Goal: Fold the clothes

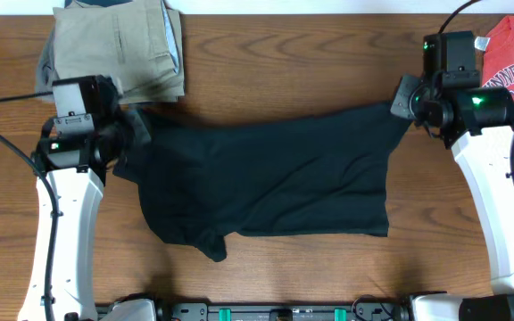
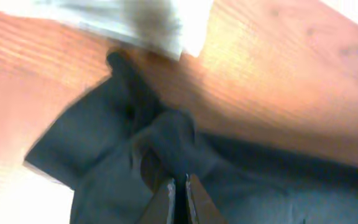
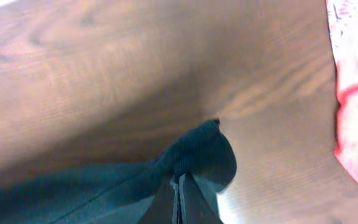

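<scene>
Overhead, T-shirt held between left claw, right claw

1. The black T-shirt is held up above the middle of the wooden table and is stretched lengthwise from left to right.
2. The fabric is plain, soft and dark, and hangs from the two raised grippers, with shallow wrinkles.
3. The left end is bunched into a fold and is pinched between the closed fingers of the left gripper.
4. The far right corner is gathered into 1 small rounded tuck and is clamped by the right gripper.
5. A small flap is turned out along the near edge, toward the left.
</scene>
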You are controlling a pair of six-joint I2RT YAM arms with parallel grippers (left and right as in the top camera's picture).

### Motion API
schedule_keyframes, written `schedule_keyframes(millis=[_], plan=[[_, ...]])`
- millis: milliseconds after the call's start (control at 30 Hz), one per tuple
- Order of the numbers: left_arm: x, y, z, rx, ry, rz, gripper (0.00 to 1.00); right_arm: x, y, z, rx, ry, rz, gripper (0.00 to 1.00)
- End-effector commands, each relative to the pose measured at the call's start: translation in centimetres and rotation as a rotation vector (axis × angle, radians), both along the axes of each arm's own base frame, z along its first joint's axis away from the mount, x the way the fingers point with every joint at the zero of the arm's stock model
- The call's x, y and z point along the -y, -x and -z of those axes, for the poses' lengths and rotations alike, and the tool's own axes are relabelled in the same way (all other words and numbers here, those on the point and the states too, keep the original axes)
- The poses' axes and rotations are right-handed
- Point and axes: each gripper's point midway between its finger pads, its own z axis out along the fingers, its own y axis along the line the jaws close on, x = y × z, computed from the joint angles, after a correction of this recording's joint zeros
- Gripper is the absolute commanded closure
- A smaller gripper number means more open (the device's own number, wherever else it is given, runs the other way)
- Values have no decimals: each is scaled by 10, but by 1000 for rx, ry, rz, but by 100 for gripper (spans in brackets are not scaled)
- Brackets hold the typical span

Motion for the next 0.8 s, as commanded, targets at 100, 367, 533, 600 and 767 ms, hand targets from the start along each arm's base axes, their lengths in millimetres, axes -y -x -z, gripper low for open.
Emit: schedule_keyframes(millis=[100,367,533,600,767], plan=[[-4,-44,-49,249,46,-62,94,23,-36,-29,181,45,15,99],[20,-81,-117,565,57,-3,94,48,-50,-45,268,49,76,99],[48,-92,-113,581,66,51,94,48,-52,-37,245,62,62,99],[48,-99,-101,559,44,28,94,50,-52,-32,229,70,68,99],[26,-119,-62,486,-43,-88,94,59,-51,-18,182,110,102,99]])
